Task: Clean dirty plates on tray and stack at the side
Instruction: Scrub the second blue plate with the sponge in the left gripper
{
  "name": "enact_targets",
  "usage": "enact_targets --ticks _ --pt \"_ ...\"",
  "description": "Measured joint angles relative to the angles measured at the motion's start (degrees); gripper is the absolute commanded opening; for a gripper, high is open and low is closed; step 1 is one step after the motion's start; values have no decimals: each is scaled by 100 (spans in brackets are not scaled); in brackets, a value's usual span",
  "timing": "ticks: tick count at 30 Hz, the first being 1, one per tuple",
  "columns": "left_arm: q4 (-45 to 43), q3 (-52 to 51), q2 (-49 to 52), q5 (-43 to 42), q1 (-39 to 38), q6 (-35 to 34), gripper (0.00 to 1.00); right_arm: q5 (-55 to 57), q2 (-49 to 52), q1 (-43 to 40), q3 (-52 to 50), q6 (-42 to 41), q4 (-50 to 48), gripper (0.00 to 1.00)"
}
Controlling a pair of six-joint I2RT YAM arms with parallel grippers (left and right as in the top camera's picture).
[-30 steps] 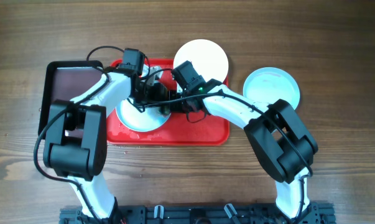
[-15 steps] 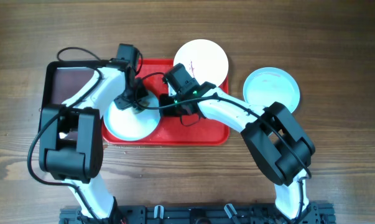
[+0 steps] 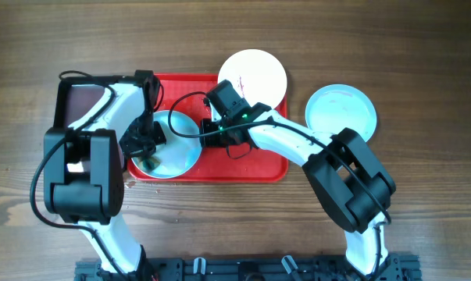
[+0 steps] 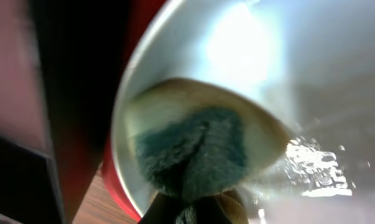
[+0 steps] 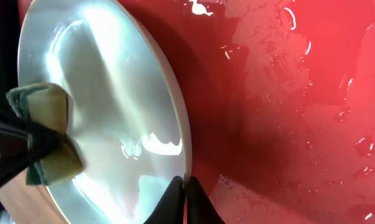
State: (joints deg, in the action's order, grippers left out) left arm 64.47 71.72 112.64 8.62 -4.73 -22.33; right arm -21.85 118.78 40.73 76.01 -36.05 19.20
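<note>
1. Plates number three. One mint plate (image 3: 180, 152) lies in the left part of the red tray (image 3: 251, 160). A white plate (image 3: 253, 74) overlaps the tray's far rim. A second mint plate (image 3: 340, 112) rests on the wooden surface (image 3: 422, 62) to the right, apart from the tray.
2. The right fingers (image 5: 175, 198) are pinched shut on the right rim of the mint plate in the tray. That edge looks lifted, with a shadow on the wet tray floor beneath it.
3. The left fingers (image 4: 165, 214) are closed on a sponge (image 4: 193, 152), green on one face and tan on the other. The sponge presses against the inside of the same plate, near its left edge.
4. The white plate carries a thin dark red smear on its left side.
5. A black tray (image 3: 75, 117) sits just left of the red tray, partly under the left arm.
</note>
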Motion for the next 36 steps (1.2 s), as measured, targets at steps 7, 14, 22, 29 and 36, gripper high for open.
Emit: enact_targets --ticks 7,14,22,29,36 --pt "-350 -17 -28 -1287 153 1309 4 87 0 -74 0 15 68 4" --pt "-1471 -87 48 -3515 127 2031 4 195 0 -146 0 15 94 4" --pt "-2415 -173 179 -4581 66 2061 4 195 0 -140 0 15 90 5" --pt "-3303 -203 181 -4127 278 1213 4 199 0 -140 0 15 44 4" --pt "-3067 46 151 -3202 455 708 4 188 0 -122 0 15 -22 4"
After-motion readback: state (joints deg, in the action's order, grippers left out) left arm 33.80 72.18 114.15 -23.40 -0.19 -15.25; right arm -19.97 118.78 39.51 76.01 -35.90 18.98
